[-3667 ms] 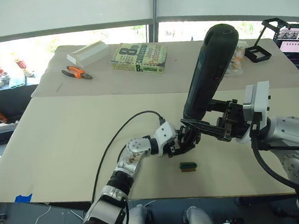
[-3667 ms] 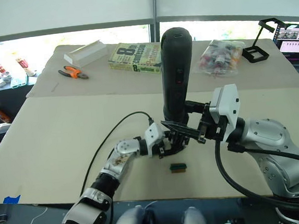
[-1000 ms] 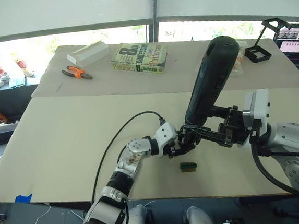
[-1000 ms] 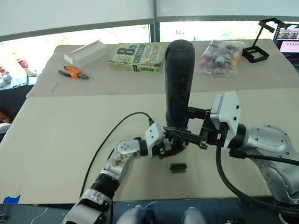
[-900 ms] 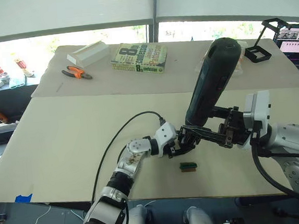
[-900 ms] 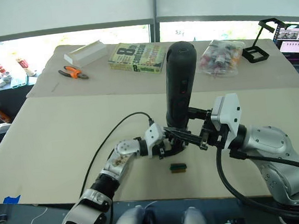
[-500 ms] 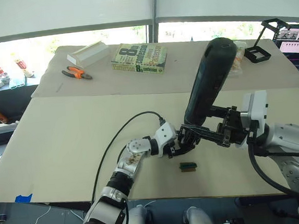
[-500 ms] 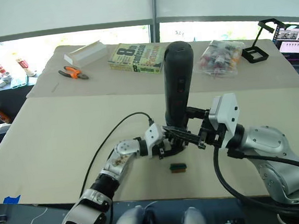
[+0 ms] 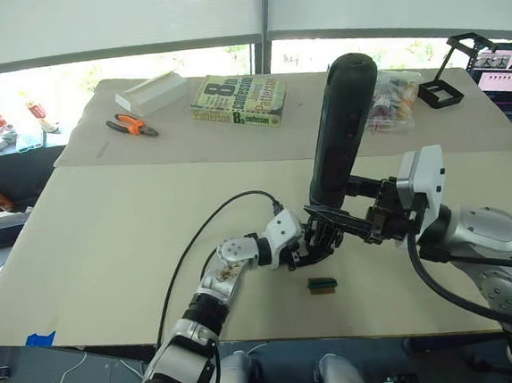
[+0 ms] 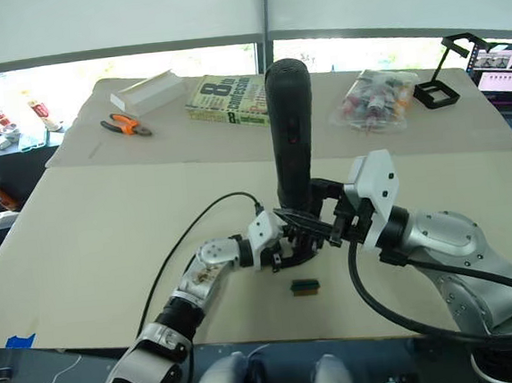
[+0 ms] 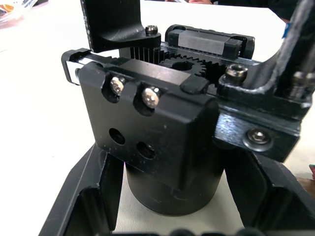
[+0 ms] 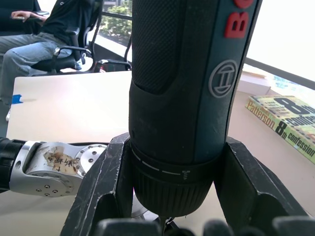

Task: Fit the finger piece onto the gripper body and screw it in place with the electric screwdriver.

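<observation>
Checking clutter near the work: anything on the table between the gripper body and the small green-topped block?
Nothing. In the left eye view, bare tan table separates the gripper body, held by the left gripper, from the green-topped block just nearer the robot.

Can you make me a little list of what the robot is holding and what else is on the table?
left pincer: shut on the gripper body, holding it on the table
right pincer: shut on the electric screwdriver, held nearly upright, tip down over the gripper body
small green-topped block: on the table just in front of the pincers
far side of table: book, orange-handled pliers, white box, bag of small parts
finger piece: cannot tell where it is
</observation>
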{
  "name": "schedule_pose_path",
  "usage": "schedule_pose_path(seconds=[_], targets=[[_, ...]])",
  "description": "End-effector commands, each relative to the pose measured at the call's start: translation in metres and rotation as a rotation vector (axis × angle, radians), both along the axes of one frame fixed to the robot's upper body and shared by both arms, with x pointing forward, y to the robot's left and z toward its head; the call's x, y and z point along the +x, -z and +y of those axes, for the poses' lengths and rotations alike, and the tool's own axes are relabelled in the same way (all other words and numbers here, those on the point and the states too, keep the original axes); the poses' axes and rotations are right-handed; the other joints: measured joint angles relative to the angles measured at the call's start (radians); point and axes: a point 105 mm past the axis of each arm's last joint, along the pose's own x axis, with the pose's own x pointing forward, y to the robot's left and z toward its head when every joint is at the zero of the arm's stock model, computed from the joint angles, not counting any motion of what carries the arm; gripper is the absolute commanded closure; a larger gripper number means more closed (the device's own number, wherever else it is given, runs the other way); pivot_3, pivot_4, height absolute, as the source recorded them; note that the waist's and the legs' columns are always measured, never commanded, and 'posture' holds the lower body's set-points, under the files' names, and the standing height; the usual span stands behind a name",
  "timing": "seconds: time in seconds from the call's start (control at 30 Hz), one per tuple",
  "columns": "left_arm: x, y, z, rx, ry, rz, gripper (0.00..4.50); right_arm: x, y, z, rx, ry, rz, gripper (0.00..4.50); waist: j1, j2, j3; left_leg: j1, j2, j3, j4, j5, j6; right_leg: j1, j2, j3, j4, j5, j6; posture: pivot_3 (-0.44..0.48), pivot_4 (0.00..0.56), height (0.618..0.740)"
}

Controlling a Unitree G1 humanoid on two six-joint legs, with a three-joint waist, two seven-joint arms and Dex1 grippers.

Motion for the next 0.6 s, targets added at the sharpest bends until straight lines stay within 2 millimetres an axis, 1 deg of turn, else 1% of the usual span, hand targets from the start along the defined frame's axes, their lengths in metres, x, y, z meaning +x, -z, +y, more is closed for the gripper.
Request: schedule_pose_path(seconds=[0.03,0.23,0.37,0.47,0.6], targets=[[-0.007,0.008,-0.004,0.022,0.034,0.027,2.05,0.004,0.030,-0.006,-0.035,0.052,0.148,2.57,0.000,0.000,0.000,0.000,0.000,0.000,0.000,0.000,0.000,0.000,0.000,0.000,0.000,0.000,0.000,0.000,0.150,0.740],[-0.007,0.007,-0.004,0.023,0.032,0.025,2.05,0.005,0.041,-0.007,-0.048,0.078,0.156,2.57,0.000,-0.003,-0.005,0.001,0.000,0.000,-0.001,0.000,0.000,0.000,0.000,0.000,-0.001,0.000,0.000,0.000,0.150,0.740],[-0.007,0.007,-0.004,0.024,0.031,0.025,2.05,0.002,0.053,-0.010,-0.054,0.083,0.198,2.57,0.000,-0.008,-0.011,0.001,0.000,0.000,-0.002,0.000,0.000,0.001,0.000,0.000,-0.001,0.000,0.000,0.000,0.150,0.740],[-0.007,0.008,-0.004,0.025,0.031,0.026,2.05,0.003,0.057,-0.010,-0.061,0.095,0.204,2.57,-0.001,-0.009,-0.014,0.003,0.001,0.000,-0.002,0.000,0.000,0.002,-0.001,0.000,-0.002,0.000,0.000,0.000,0.150,0.740],[-0.007,0.008,-0.004,0.027,0.032,0.025,2.05,0.004,0.057,-0.012,-0.059,0.104,0.199,2.57,-0.001,-0.009,-0.014,0.004,0.001,0.000,-0.003,-0.001,0.000,0.002,-0.002,0.001,-0.003,0.000,0.000,0.000,0.150,0.740]])
